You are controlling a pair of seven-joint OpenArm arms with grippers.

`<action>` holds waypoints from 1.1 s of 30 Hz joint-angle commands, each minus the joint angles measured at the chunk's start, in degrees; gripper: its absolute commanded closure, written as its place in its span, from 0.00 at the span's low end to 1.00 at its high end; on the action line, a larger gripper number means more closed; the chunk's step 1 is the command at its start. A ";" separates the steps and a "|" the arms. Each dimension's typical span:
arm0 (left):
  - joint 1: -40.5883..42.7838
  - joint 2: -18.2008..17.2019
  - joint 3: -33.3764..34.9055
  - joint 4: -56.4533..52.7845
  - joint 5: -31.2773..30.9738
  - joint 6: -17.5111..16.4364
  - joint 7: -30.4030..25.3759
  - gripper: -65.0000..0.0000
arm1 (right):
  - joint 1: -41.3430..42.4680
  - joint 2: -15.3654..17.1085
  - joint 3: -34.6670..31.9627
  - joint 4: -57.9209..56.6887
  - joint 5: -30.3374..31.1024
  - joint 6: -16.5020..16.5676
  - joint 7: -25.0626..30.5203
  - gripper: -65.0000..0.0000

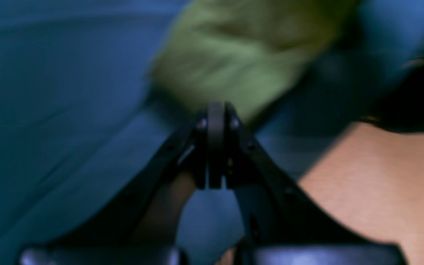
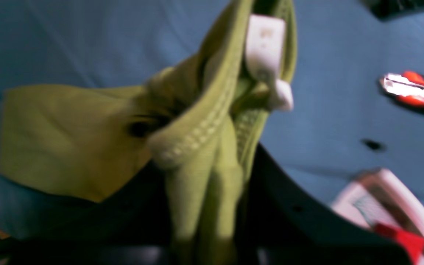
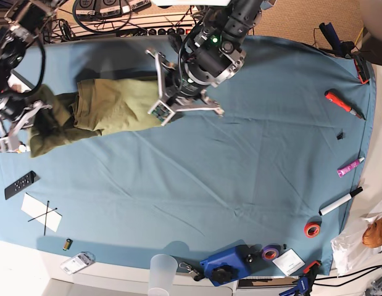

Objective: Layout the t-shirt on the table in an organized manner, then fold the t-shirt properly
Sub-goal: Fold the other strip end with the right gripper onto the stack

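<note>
Olive-green cotton, soft and limp: the t-shirt will sag, bunch and trail wherever I lift it, and it weighs little, so I judge it needs two well-spaced holds on firm seams rather than one pinch in loose cloth. The ribbed collar and the hems look like the best places to grip, since doubled stitching should slip less than a single layer.

It lies on the far left part of the blue worktop in the base view, partly spread toward the middle and rumpled into a heap at its left end. My right pincer is at that heap, clamped on the bunched collar; the right wrist view shows the ribbed neckline and the white tag gathered right between my fingers, with a flatter panel of fabric hanging off to one side.

My left pincer is pressed together with nothing in it. The left wrist view, though blurred, shows the green cloth just beyond its tips and apart from them; in the base view that arm hangs over the shirt's right edge.

As it lies, the garment is not yet laid out flat.
</note>
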 commanded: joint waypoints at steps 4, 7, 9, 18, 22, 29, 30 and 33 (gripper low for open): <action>-0.44 -1.38 0.15 1.07 7.67 4.20 -0.52 1.00 | -0.55 -3.26 0.24 3.76 1.09 -0.07 1.03 1.00; -0.46 -3.58 0.15 1.09 15.30 7.80 1.31 1.00 | -0.57 -6.12 0.24 4.74 1.18 0.15 1.03 1.00; -0.44 -5.51 0.13 1.09 20.61 10.80 1.90 1.00 | -0.76 -7.32 0.24 5.18 2.47 0.79 1.03 1.00; -0.46 -12.39 0.13 1.09 28.94 17.51 2.32 1.00 | -1.84 -8.90 -7.61 6.78 8.11 1.03 1.03 1.00; -0.46 -12.39 0.15 1.09 30.01 17.51 2.29 1.00 | -1.84 -8.90 -16.50 6.78 2.95 0.98 1.03 1.00; -0.46 -12.39 0.15 1.09 31.82 17.51 2.75 1.00 | -1.86 -8.90 -26.25 6.78 -4.61 -2.05 1.03 1.00; -0.46 -12.39 0.15 1.09 31.78 17.53 2.75 1.00 | -1.84 -8.90 -27.34 6.78 -6.21 -2.05 1.03 1.00; -0.46 -12.37 0.15 1.09 31.74 17.53 2.71 1.00 | -1.81 -8.90 -29.57 6.78 -9.68 -2.03 1.03 1.00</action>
